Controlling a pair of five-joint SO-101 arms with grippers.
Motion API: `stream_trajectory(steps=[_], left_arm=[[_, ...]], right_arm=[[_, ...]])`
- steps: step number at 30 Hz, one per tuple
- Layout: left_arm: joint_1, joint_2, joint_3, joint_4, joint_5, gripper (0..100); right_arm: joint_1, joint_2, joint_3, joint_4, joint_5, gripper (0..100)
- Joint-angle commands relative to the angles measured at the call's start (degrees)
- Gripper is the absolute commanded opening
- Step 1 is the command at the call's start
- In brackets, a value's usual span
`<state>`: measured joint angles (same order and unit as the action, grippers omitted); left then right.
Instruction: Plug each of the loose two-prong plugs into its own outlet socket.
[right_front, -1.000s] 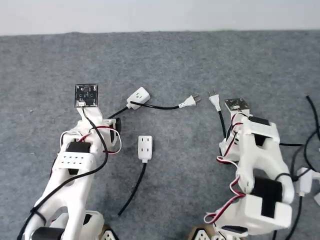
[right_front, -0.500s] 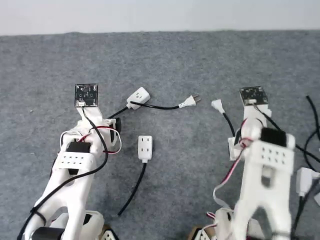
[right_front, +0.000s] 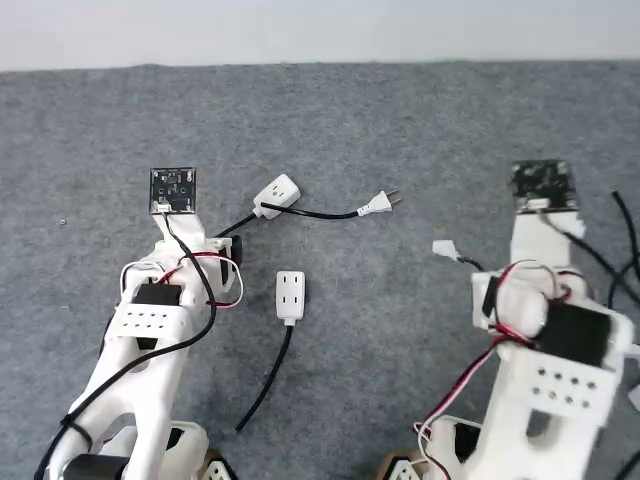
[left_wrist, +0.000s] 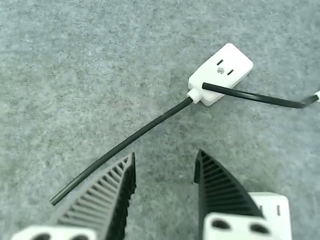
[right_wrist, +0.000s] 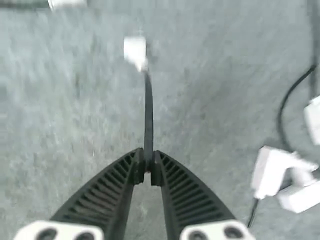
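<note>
Two white outlet sockets lie on the grey carpet: one farther back, one nearer. A white two-prong plug lies loose, and its black cord runs across the far socket. My left gripper is open just above the carpet, short of the far socket, with nothing in it. My right gripper is shut on the black cord of a second white plug, a short way behind the plug.
More white adapters and black cables lie at the right edge beside the right arm. The near socket's own black cord trails toward the front between the arms. A pale wall bounds the carpet at the back.
The right arm rose, lifting the second plug by its cord off the carpet. The left arm kept still.
</note>
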<state>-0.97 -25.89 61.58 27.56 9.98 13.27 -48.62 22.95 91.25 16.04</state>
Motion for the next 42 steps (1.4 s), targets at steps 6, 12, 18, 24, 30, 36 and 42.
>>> stream_trajectory(steps=[6, 12, 18, 24, 30, 36, 42], left_arm=[[-0.4, -0.5, 0.6, -1.2, -0.5, 18], [-0.4, -0.5, 0.5, -1.4, -0.5, 18], [-0.2, -0.5, 0.5, -1.5, -0.5, 18], [0.1, -0.4, 0.5, -1.5, -0.5, 18], [0.1, -0.1, 0.4, -2.5, -0.5, 18], [0.1, -0.1, 0.7, -3.4, -0.5, 18], [0.0, -0.1, 0.7, -3.3, -0.5, 18]], right_arm=[[0.3, 11.7, -29.5, 7.9, -0.5, 0.8], [0.3, 31.1, -44.2, 3.9, -1.1, 0.8], [0.3, 48.6, -51.0, -1.9, -0.7, 0.8], [0.7, 62.9, -51.1, -12.1, -0.9, 0.8], [1.3, 67.0, -51.2, -13.2, -1.1, 1.2], [1.9, 63.8, -49.0, 5.4, -0.8, 6.1], [4.4, 53.9, -28.3, 5.5, 7.5, 6.5]])
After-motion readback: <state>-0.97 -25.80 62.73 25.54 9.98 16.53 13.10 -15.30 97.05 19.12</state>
